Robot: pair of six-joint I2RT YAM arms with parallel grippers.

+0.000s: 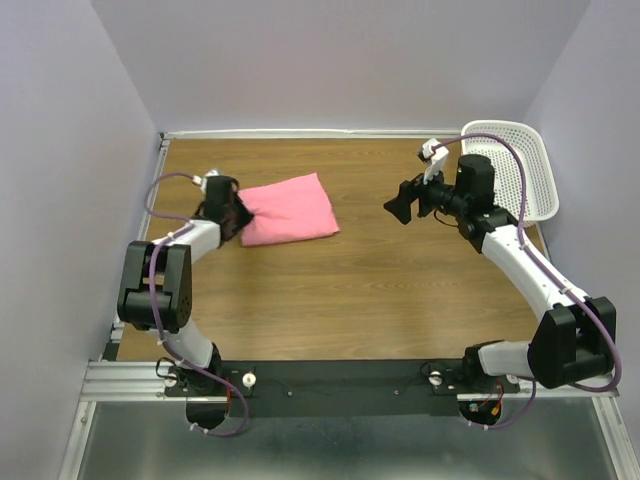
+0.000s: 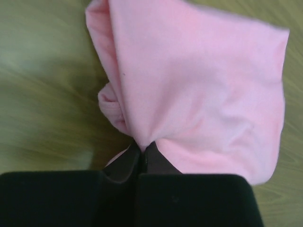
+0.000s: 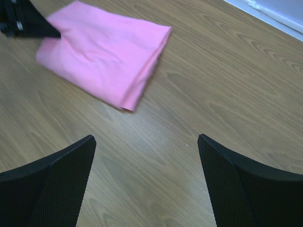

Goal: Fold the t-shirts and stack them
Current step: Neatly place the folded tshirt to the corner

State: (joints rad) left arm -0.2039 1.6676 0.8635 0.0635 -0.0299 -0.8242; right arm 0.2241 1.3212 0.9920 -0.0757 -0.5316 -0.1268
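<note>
Folded salmon-pink t-shirt (image 1: 290, 210) lying flat on the left-centre of the wooden table (image 1: 350, 310), in a compact, roughly rectangular bundle of several layers. The left gripper (image 2: 142, 158) sits low at the shirt's left edge with its jaws pinched together on a gathered tuck of cloth; in the wrist view the fabric puckers into folds that converge at the fingertips, and a small roll of material bulges just beside the pinch. The right gripper (image 3: 146, 139) hovers above bare wood to the right, well apart from the shirt, with its jaws spread wide and nothing between them. A white perforated basket (image 1: 520, 170) stands at the far right corner. The cloth is judged light, soft and limp, with no stiffness of its own: an edge lifted at one point will probably sag and let the stacked layers slide apart or unfold. A hold should therefore take in all layers at a folded edge or corner, ideally at two well-spaced points, one for each arm. The smooth tabletop offers little grip, so dragging is likely to shift the whole bundle.
</note>
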